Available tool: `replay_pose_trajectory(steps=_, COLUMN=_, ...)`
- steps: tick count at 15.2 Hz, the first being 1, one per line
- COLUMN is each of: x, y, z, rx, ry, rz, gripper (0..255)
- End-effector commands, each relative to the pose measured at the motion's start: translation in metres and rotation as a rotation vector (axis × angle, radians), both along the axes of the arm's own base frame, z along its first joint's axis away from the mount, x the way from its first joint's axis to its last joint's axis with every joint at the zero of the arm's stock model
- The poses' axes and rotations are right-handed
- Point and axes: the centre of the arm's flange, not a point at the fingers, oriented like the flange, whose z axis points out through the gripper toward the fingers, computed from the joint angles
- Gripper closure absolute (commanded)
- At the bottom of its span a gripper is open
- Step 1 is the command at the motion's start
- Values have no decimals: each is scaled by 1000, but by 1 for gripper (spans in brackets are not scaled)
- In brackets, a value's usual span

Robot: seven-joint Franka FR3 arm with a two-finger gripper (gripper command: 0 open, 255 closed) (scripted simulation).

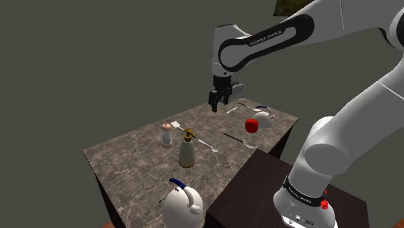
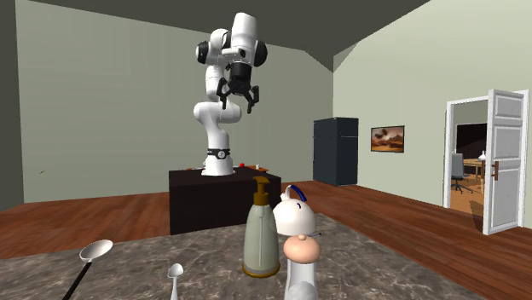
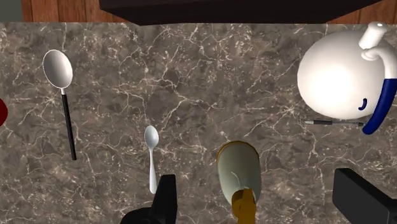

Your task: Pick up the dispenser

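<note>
My fingers (image 3: 167, 197) spread wide high over counter (image 1: 126, 162), dispenser (image 1: 187, 154) upright below: prob. light, slick-sided, tippy, so I'd pinch the body below shoulder, not pump neck.

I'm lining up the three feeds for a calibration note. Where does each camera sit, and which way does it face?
Shoulder view: beside and a little behind the stand, looking down over the marble table; the white arm and gripper show.
Second exterior view: low at the table's far edge, facing the whole arm across the dispenser.
Wrist view: on the hand, looking down at the table; its open fingers show.
All three share the dispenser and teapot.
</note>
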Motion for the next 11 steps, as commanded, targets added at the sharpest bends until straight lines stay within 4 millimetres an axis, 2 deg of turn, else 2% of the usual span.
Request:
replay_pose_trajectory(steps=1, x=16, y=-1, z=-19, rx=6, ry=-4, rz=6, gripper=0)
replay_pose_trajectory(steps=11, x=100, y=-2, z=-119, rx=38, ry=-14, rz=34, gripper=0)
